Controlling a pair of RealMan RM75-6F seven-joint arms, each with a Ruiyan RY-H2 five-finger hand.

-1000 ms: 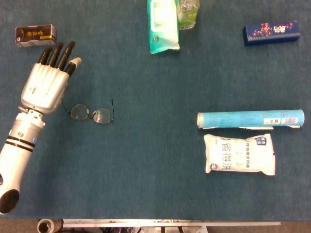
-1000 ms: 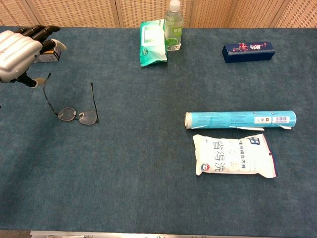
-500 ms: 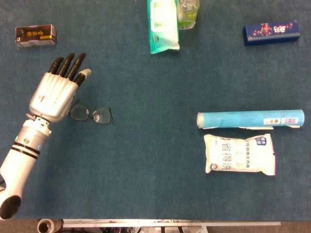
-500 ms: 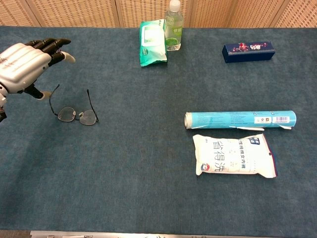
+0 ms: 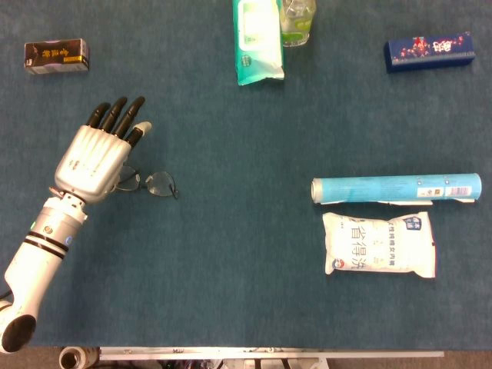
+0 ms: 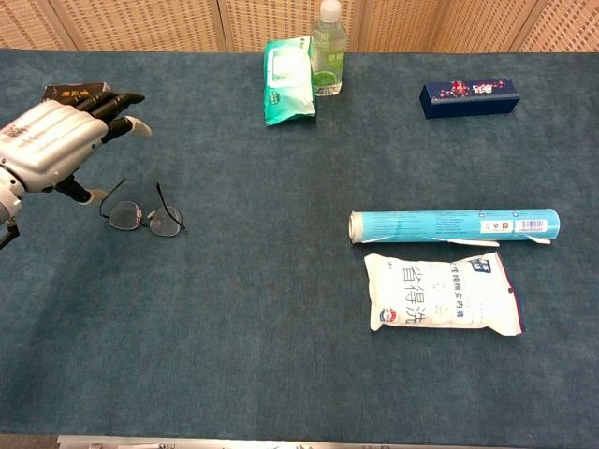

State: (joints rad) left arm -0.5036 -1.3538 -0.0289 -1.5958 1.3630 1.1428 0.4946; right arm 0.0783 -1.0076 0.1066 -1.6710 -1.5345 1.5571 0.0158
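My left hand [image 5: 98, 154] [image 6: 58, 142] hovers with fingers spread and nothing in it, just left of and above a pair of thin-framed glasses [image 5: 154, 183] [image 6: 142, 217] lying on the blue cloth. In the head view the hand covers the left part of the glasses. The thumb tip sits close to one temple arm in the chest view; I cannot tell whether it touches. My right hand shows in neither view.
A dark small box [image 5: 56, 56] lies far left at the back. A green wipes pack [image 5: 257, 40] and a clear bottle [image 5: 297, 21] stand at the back centre, a navy box [image 5: 429, 51] back right. A teal tube [image 5: 396, 187] and a white pouch [image 5: 380, 244] lie on the right.
My left hand has moved right and nearer, from beside the dark box to over the glasses. The glasses' temple arms have swung closer together.
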